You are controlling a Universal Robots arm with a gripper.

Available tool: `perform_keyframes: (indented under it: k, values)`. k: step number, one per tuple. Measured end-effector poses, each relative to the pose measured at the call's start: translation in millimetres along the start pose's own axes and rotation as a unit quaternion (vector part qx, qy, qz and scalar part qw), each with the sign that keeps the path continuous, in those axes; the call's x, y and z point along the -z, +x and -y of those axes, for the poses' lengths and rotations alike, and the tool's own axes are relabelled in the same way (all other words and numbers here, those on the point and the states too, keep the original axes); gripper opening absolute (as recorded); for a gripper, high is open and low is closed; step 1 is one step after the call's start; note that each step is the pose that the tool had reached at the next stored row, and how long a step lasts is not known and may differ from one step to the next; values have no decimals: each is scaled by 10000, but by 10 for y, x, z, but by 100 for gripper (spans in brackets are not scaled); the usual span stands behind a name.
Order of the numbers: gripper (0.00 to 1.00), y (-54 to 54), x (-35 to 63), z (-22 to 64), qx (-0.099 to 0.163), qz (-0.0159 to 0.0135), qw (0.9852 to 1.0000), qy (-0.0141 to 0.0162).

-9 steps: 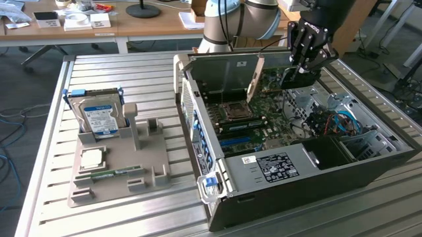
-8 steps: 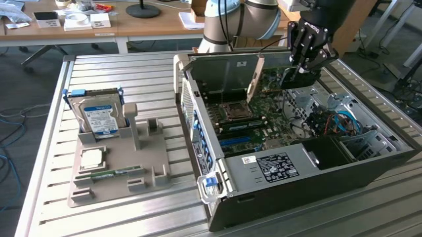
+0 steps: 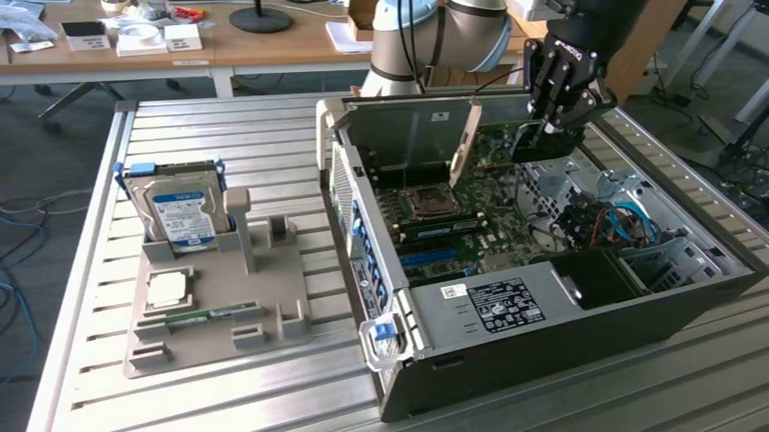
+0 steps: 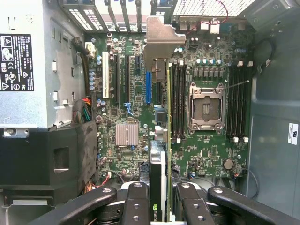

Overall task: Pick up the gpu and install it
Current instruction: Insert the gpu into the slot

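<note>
My gripper point(image 3: 550, 126) is shut on the gpu point(image 3: 499, 135) and holds it on edge over the open computer case point(image 3: 360, 180). The card's pale metal bracket point(image 3: 466, 142) points toward the case's rear wall. In the wrist view the gpu point(image 4: 162, 159) appears edge-on between my two black fingers point(image 4: 136, 201), with its bracket point(image 4: 159, 40) by the rear slot openings. The card hangs above the motherboard point(image 4: 211, 154), over the strip between the blue expansion slot point(image 4: 148, 86) and the memory slots point(image 4: 177, 101). I cannot tell whether its lower edge touches a slot.
A grey fixture tray point(image 3: 258, 310) on the exterior view's left carries a hard drive point(image 3: 180, 211), a CPU chip point(image 3: 168, 288) and a RAM stick point(image 3: 204, 317). Inside the case sit the CPU socket point(image 3: 427, 202), the power supply point(image 3: 505, 301) and blue cables point(image 3: 625, 220). The slatted metal table point(image 3: 240, 396) lies under everything.
</note>
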State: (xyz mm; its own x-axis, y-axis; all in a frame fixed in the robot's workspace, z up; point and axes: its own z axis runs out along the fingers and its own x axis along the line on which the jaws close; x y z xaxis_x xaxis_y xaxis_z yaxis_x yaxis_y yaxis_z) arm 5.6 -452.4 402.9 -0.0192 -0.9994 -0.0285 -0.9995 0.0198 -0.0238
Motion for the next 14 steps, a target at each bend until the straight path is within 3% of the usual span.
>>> perform_keyframes:
  k: [5, 14]
  values:
    - [27, 0, 0, 0, 0, 0, 10000, 0]
    - [27, 2, 2, -106, -1, 0, 10000, 0]
